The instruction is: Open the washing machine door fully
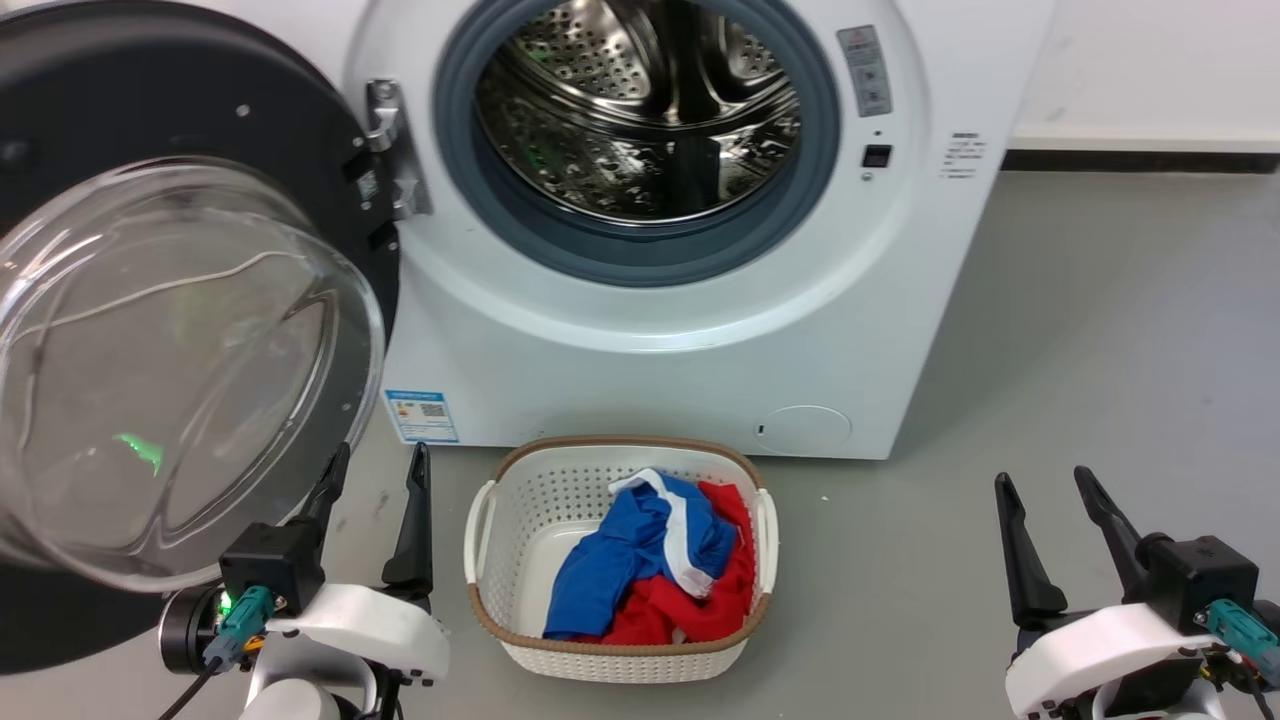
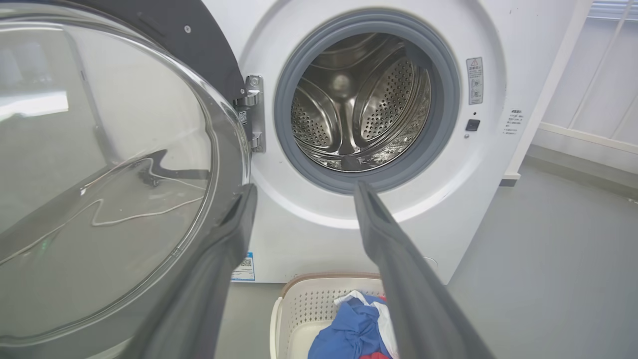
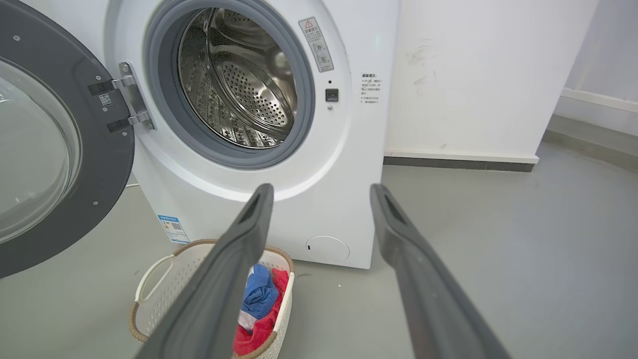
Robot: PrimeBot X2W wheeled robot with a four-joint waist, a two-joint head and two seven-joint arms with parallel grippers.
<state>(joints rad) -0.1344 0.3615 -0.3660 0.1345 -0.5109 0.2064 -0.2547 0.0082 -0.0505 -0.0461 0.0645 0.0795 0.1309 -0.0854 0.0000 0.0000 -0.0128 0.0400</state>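
Two grippers [image 1: 381, 450] [image 1: 1043, 478], jaws wide apart, empty

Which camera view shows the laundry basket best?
The head view: the whole laundry basket and its clothes are visible. The left wrist view cuts off its lower part; in the right wrist view a gripper finger covers its middle.

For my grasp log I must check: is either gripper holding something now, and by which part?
Nothing is held. The left gripper and the right gripper are both open and empty. The door is not gripped.
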